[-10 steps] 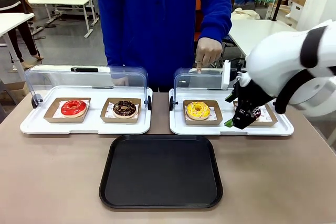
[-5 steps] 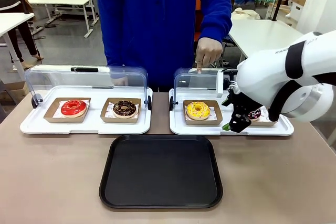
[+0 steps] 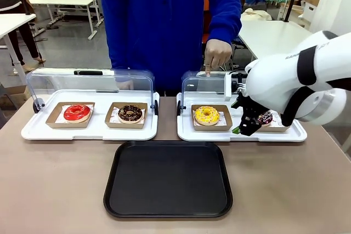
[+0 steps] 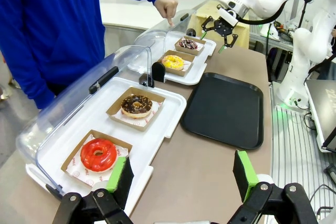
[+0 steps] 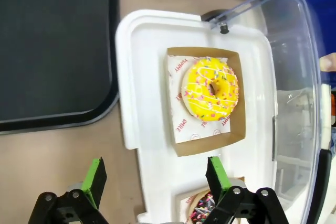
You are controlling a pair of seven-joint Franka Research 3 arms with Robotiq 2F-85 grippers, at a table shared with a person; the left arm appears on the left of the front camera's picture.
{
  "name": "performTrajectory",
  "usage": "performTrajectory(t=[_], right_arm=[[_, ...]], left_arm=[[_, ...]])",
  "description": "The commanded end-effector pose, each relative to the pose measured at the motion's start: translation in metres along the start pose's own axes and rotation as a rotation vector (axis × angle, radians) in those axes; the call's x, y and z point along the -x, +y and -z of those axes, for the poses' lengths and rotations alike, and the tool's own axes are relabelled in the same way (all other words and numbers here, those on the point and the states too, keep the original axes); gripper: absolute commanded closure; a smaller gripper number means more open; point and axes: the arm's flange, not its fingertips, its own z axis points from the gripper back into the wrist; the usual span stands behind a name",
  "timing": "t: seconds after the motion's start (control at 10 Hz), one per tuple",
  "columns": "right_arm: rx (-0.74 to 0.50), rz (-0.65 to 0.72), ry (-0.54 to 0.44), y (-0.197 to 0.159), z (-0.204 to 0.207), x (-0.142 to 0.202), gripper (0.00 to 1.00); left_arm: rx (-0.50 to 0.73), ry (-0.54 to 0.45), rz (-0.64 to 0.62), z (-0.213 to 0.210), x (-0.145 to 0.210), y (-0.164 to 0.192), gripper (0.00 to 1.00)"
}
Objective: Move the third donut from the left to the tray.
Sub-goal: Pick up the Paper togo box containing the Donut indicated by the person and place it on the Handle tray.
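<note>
the right arm is drawing in toward the middle of the worktop (image 3: 55,190): a second ago it was hanging over the chocolate donut (image 3: 266,118) at the end of the white display tray (image 3: 186,134), and now the right fingers (image 3: 237,130) are sitting just beside the third donut (image 3: 207,115), short of its cardboard holder (image 5: 233,129). that is reading as the approach nearly closing, with the pick itself not yet begun. the yellow donut is lying in its holder on the display tray, under the raised clear lid (image 3: 205,83), while a person's hand (image 3: 218,56) is pointing down behind it. the black tray (image 3: 167,179) is waiting bare in front, just beside the display tray. the right fingers are standing fully spread and grasping nothing, touching neither donut nor holder; from the wrist they are bracketing the display tray's near edge with the donut ahead. the left fingers (image 4: 122,174) are also spread wide and gripping nothing, hovering high and well back from the red donut (image 4: 98,154).
</note>
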Motion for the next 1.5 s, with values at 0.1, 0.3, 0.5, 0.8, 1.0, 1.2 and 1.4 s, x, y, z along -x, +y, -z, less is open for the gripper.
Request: performTrajectory(t=[0.1,0.3,0.5,0.8,1.0,1.2,1.4], right_arm=[[-0.012,-0.004,0.071,-0.039,0.033,-0.022,0.0],[-0.038,0.001,0.122,-0.056,0.049,-0.022,0.0],[-0.071,0.006,0.149,-0.063,0.062,-0.022,0.0],[-0.104,0.012,0.182,-0.074,0.072,-0.016,0.0],[-0.129,0.008,0.197,-0.072,0.08,-0.013,0.0],[-0.142,0.003,0.206,-0.069,0.087,-0.011,0.0],[-0.141,-0.008,0.211,-0.067,0.091,-0.008,0.0]], left_arm=[[0.006,-0.015,0.019,-0.001,-0.002,0.0,0.0],[0.006,-0.015,0.019,-0.001,-0.002,0.0,0.0],[0.006,-0.015,0.019,-0.001,-0.002,0.0,0.0],[0.006,-0.015,0.019,-0.001,-0.002,0.0,0.0],[0.006,-0.015,0.019,-0.001,-0.002,0.0,0.0],[0.006,-0.015,0.019,-0.001,-0.002,0.0,0.0],[0.006,-0.015,0.019,-0.001,-0.002,0.0,0.0]])
